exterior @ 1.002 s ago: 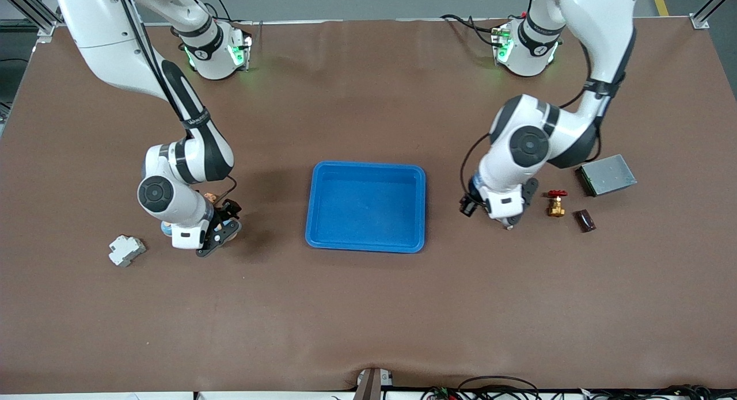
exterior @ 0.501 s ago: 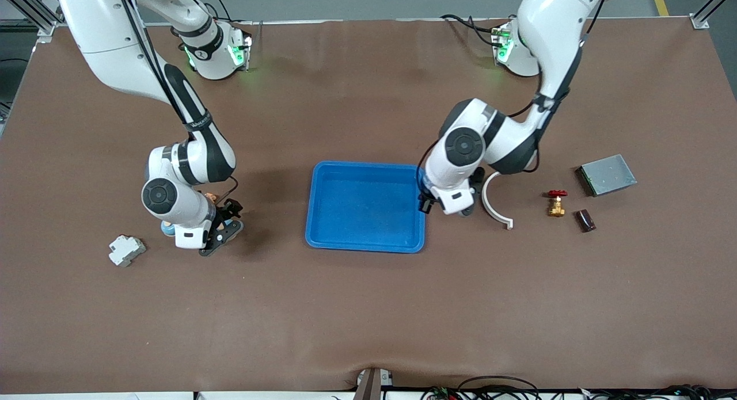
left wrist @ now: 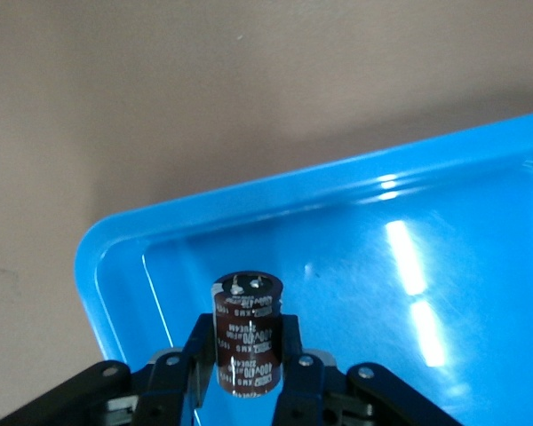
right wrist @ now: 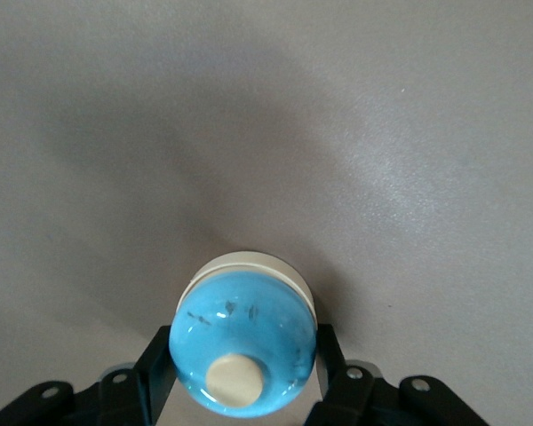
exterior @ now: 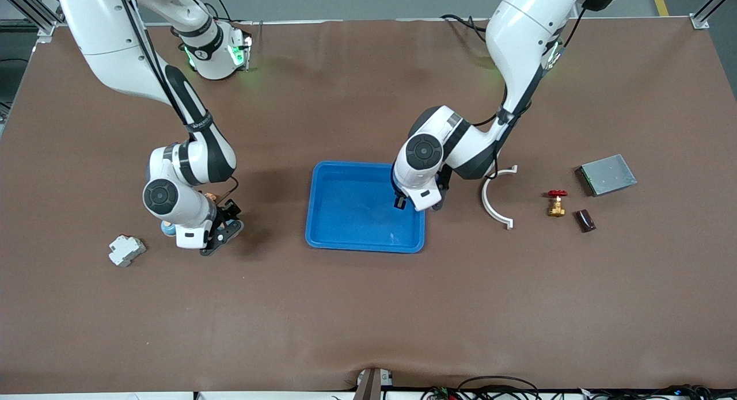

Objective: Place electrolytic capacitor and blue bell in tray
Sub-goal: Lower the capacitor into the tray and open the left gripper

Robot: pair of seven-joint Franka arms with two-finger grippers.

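Brown capacitor [left wrist: 246,330], rigid and light, sits clamped in your left end effector [left wrist: 246,373] over the tray [exterior: 322,239]; right end effector [right wrist: 240,373] is closing on the slick, rounded bell [right wrist: 244,342] at its sides.

White "400" print on the electrolytic capacitor [left wrist: 246,333], rest illegible

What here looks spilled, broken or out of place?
Nothing stands out. The left gripper holds the capacitor upright over the tray; the right gripper is closing on the blue bell on the table.
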